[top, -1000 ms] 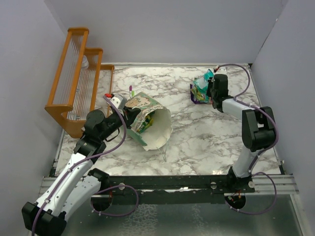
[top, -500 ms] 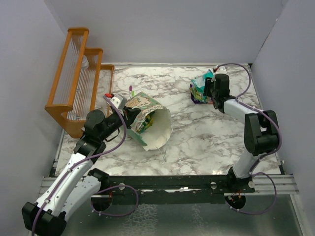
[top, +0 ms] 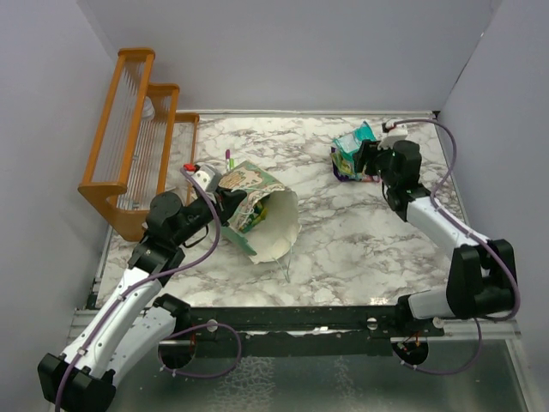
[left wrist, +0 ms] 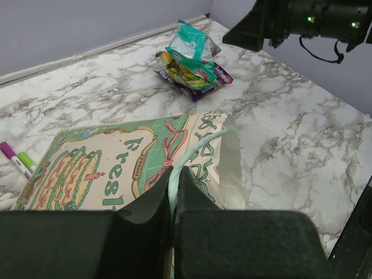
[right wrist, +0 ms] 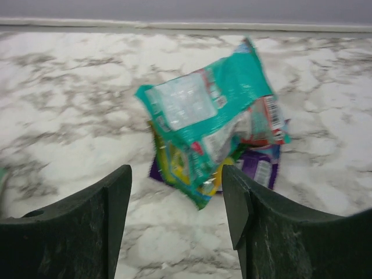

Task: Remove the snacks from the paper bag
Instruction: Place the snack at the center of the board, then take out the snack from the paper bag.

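On the marble table (top: 360,240), the mint-green paper bag (top: 273,225) lies on its side left of centre, printed face up, its cream mouth opening toward the right and the near edge. Your left gripper (top: 225,199) is clenched on the bag's pale cord handle. The left wrist view shows the cord pinched between its fingers, which props the mouth open. Well apart, near the far right corner, a pile of snacks (top: 348,154) rests on the table, with a teal packet (right wrist: 203,104) on top and green, yellow, red and purple ones beneath. Your right gripper (top: 371,163) hovers just beside that pile with its jaws spread wide and holding nothing. A green and yellow packet (top: 247,219), or what looks like one, shows inside the bag's mouth, so the job seems partly done.

To do this step well, lift the right arm clear of the pile before swinging it, so the fingers do not scatter the snacks. Bring the spread jaws toward the bag low and along the line of its opening, not from above, where the upper wall would likely crumple. Hold the left grip firm and slightly raised so the mouth is wide. Take the packet by a crinkled edge, since foil may slip. Two markers (top: 228,160) and an orange rack (top: 129,137) sit left of the bag, out of your path
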